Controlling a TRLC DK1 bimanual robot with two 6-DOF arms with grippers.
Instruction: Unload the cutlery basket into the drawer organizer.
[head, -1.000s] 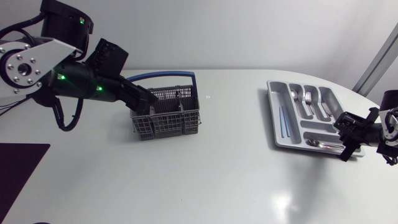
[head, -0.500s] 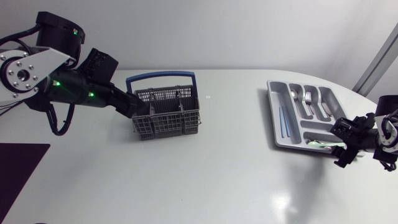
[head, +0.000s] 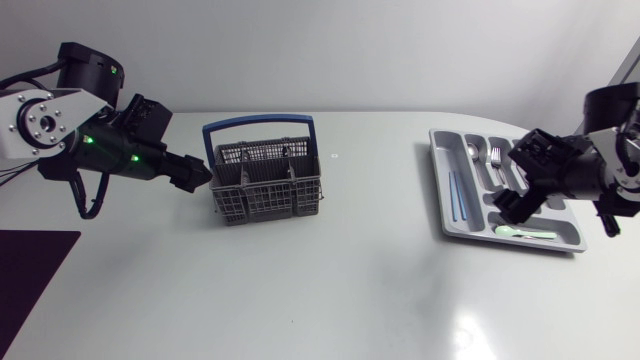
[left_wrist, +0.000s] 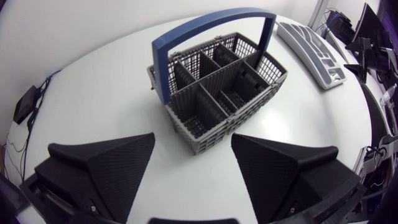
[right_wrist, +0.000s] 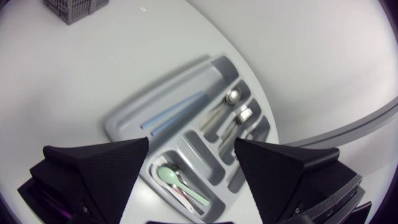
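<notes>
Left of centre on the worktop (head: 350, 280) sat the cutlery basket (head: 265, 178), the left gripper (head: 200, 176) just beside it, fingers spread. At right, the right gripper (head: 515, 205), fingers also spread, partly hid the drawer organizer (head: 443, 200).

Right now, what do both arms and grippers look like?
The left arm is black with a silver-grey disc link ringed by bolt holes, small green lights and a looping black cable. The right arm shows mostly black. The left gripper and right gripper each have two broad matte black wedge fingers with a fine dimpled texture.
</notes>
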